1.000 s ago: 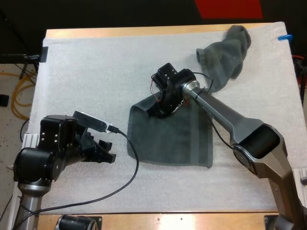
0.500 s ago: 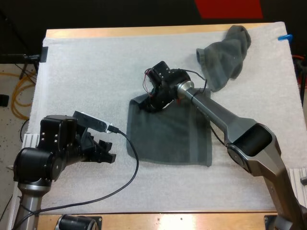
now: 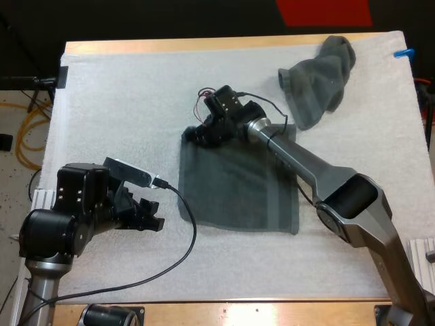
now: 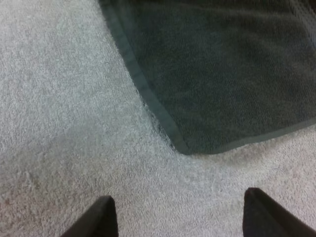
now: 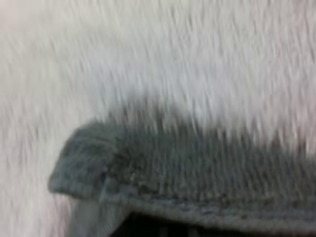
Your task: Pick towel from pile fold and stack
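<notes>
While you read the high view, note the right gripper (image 3: 202, 133) at the spread towel's (image 3: 238, 187) far left corner, probably there to lay it flat for folding. The crumpled towel (image 3: 318, 80) lies close by the spread towel's far right corner on the white mat (image 3: 122, 102). Your left gripper (image 3: 148, 219) hovers near the near left corner. The left wrist view shows its jaws parted and empty, facing that corner. In the right wrist view the towel's edge curls up close, but you cannot tell whether it is gripped.

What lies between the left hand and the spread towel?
Only bare white mat, shown in the left wrist view: the open left hand sits short of the spread towel's corner.
</notes>
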{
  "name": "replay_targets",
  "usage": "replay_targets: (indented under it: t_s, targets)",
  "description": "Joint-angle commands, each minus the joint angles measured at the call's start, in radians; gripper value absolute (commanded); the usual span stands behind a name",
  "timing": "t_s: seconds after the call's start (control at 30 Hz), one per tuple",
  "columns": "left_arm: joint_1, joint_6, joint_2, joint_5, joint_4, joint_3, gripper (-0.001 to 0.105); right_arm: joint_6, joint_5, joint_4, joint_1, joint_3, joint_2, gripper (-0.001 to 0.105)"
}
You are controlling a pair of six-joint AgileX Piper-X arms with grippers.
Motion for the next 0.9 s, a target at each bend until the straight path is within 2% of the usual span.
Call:
replay_targets:
  t_s: [0.0, 0.17, 0.3, 0.4, 0.5, 0.6, 0.63, 0.67, 0.73, 0.87]
  targets:
    - [0.001, -0.012, -0.006, -0.007, 0.005, -0.002, 0.054, 0.013, 0.039, -0.047, 0.002, -0.002, 0.018, 0.0]
    - [0.001, -0.011, -0.006, -0.007, 0.005, -0.002, 0.054, 0.019, 0.125, -0.2, -0.002, -0.002, 0.015, 0.0]
    - [0.001, -0.011, -0.006, -0.007, 0.005, -0.002, 0.054, 0.018, 0.123, -0.199, -0.003, -0.002, -0.03, 0.0]
    - [0.001, -0.011, -0.006, -0.007, 0.005, -0.002, 0.054, -0.022, 0.125, -0.169, -0.003, -0.002, -0.096, 0.001]
    - [0.001, -0.011, -0.006, -0.007, 0.005, -0.002, 0.054, -0.05, 0.113, -0.114, -0.003, -0.002, -0.178, 0.018]
    - [0.001, -0.011, -0.006, -0.007, -0.001, -0.002, 0.054, -0.067, 0.078, -0.018, -0.003, -0.002, -0.269, 0.056]
    - [0.001, -0.011, -0.006, -0.007, -0.004, -0.002, 0.054, -0.083, 0.077, 0.031, -0.003, -0.002, -0.301, 0.072]
    - [0.001, -0.011, -0.006, -0.007, -0.004, -0.002, 0.054, -0.11, 0.075, 0.094, -0.003, -0.002, -0.335, 0.082]
    - [0.001, -0.011, -0.006, -0.007, -0.004, -0.002, 0.054, -0.162, 0.075, 0.203, -0.002, -0.002, -0.391, 0.084]
    - [0.001, -0.011, -0.006, -0.007, -0.004, -0.002, 0.054, -0.249, 0.094, 0.415, 0.003, 0.007, -0.506, 0.075]
